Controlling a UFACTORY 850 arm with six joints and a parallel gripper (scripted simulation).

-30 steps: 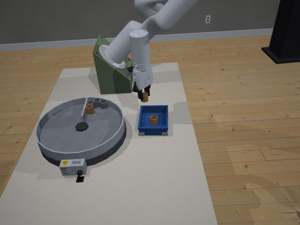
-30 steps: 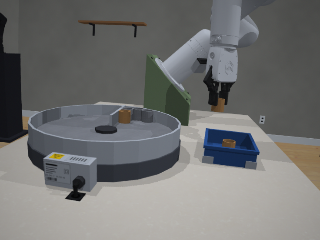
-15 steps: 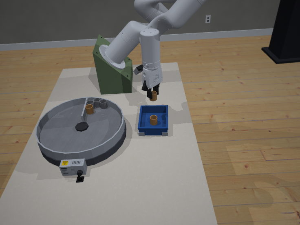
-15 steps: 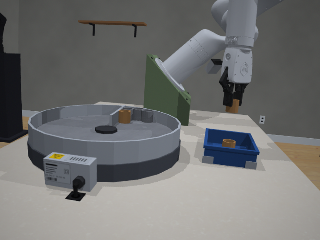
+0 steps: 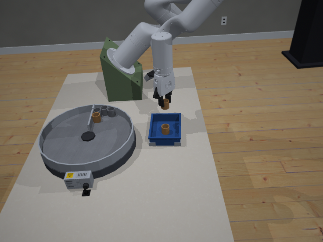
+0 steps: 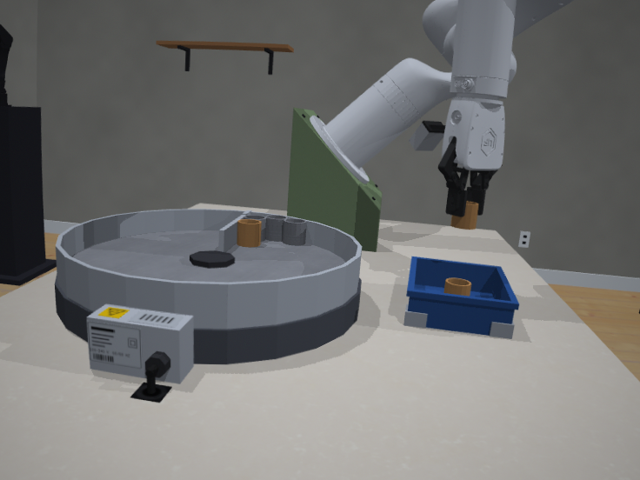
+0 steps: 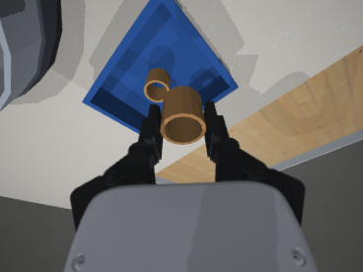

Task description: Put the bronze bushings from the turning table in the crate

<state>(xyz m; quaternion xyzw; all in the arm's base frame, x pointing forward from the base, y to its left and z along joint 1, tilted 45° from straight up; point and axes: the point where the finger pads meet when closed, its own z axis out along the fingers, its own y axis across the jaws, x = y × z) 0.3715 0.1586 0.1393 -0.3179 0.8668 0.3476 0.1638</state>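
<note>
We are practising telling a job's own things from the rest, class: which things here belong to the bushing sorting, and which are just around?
Part of the job:
- bronze bushings
- steel bushings
- turning table
- blue crate
- claw

Just around:
- wall shelf
- wall outlet
- black pedestal
</note>
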